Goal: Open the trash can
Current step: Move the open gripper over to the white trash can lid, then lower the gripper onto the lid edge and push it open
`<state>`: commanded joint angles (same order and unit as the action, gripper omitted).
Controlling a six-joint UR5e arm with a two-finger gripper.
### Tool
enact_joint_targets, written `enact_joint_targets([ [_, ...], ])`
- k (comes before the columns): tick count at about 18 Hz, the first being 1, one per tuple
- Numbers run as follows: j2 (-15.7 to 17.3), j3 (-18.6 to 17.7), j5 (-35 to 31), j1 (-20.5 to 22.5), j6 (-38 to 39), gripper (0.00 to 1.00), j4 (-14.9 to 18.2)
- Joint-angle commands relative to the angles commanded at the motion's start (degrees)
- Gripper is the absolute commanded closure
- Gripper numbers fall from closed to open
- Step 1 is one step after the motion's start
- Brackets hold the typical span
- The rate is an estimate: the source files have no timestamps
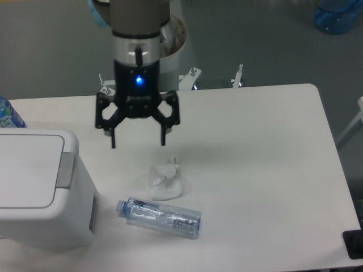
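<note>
The trash can [39,192] is a large white boxy bin at the left edge of the table, partly cut off by the frame. Its flat lid is down, and the grey push tab [66,170] sits on the lid's right side. My gripper [138,143] hangs above the table, up and to the right of the bin, apart from it. Its two black fingers are spread wide and hold nothing.
A crumpled white tissue [165,181] lies below the gripper. A clear plastic bottle [161,216] lies on its side in front of the tissue, right of the bin. A blue bottle [8,115] stands at the far left. The white table [266,170] extends right.
</note>
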<state>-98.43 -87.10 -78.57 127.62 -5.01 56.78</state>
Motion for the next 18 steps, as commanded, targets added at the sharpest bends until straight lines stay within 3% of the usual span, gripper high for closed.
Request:
enact_joint_targets([
  [7, -2.29, 1.67, -0.09, -2.02, 0.0, 0.0, -0.09],
  [18, -2.9, 1.67, 0.0, -3.69, 0.17, 0.0, -0.79],
])
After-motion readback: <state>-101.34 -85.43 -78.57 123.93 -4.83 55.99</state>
